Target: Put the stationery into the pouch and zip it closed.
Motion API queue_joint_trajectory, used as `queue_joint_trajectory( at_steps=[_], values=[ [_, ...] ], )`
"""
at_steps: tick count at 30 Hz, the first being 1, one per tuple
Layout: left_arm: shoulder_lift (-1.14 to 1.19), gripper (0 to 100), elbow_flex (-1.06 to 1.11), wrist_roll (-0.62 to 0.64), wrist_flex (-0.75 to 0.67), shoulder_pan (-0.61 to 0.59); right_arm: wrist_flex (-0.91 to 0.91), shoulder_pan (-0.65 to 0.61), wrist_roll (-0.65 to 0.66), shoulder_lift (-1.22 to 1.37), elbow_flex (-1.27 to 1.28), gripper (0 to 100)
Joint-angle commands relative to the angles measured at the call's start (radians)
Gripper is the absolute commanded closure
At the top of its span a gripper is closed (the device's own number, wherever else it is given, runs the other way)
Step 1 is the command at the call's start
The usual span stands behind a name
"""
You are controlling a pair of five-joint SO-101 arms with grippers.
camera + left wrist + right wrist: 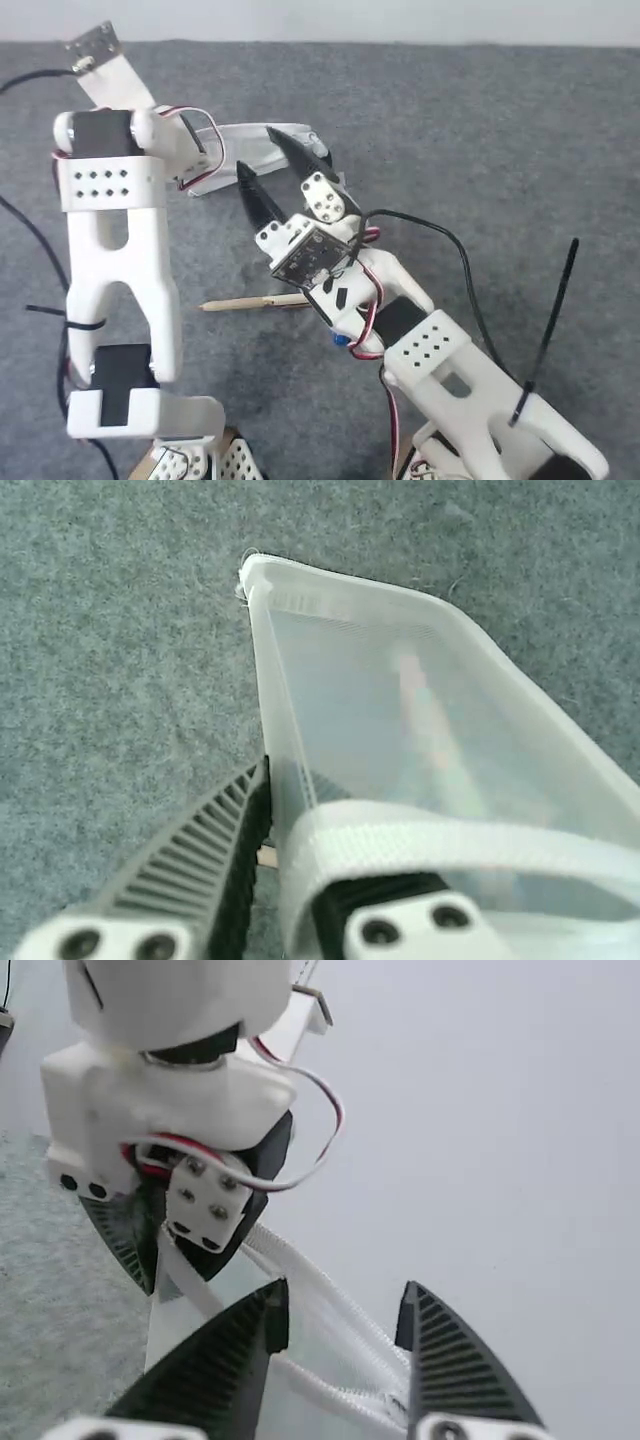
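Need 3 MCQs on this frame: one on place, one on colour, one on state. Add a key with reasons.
1. Where is the pencil?
A. inside the pouch
B. on the table between the two arms
C. in a gripper

2. What colour is the table surface?
A. grey
B. green
C. red

3. The right gripper is:
A. shut on the pencil
B. open
C. shut on a book

Key: 1 B, it lies flat on the surface between the arms. 2 A, the bare surface is grey all round. 3 B, its jaws stand well apart, nothing clamped.
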Motion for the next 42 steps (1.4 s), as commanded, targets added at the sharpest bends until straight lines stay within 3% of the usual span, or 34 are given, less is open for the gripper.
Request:
queue_joint_trajectory(
  at_steps=[1,4,7,11,15,21,27,34,42],
  values=[
    [-0.017,99,0.001,0.012,-0.020,-0.003,-0.015,-0.013,0.014,-0.117,0.031,83.3],
    [-0.017,99,0.013,0.012,-0.034,-0.005,0.012,-0.042,0.014,-0.217,0.097,83.3],
    [-0.018,99,0.021,0.012,-0.048,-0.006,0.150,-0.067,0.002,-0.308,0.112,83.3],
    [-0.018,99,0.021,0.012,-0.049,-0.006,0.314,-0.067,-0.137,-0.404,0.112,83.3],
    [-0.018,99,0.018,0.012,-0.051,-0.006,0.475,-0.067,-0.178,-0.460,0.110,83.3],
    [-0.018,99,0.019,0.012,-0.078,-0.008,0.526,-0.067,-0.199,-0.466,0.118,83.3],
    [-0.028,99,0.013,0.052,-0.091,-0.097,0.593,-0.058,-0.198,-0.466,0.110,83.3],
    [-0.029,99,-0.013,0.129,-0.086,-0.201,0.593,0.018,-0.201,-0.374,0.089,83.3],
    [-0.029,99,-0.013,0.143,-0.084,-0.216,0.714,0.117,-0.338,-0.099,-0.095,83.5]
  ],
)
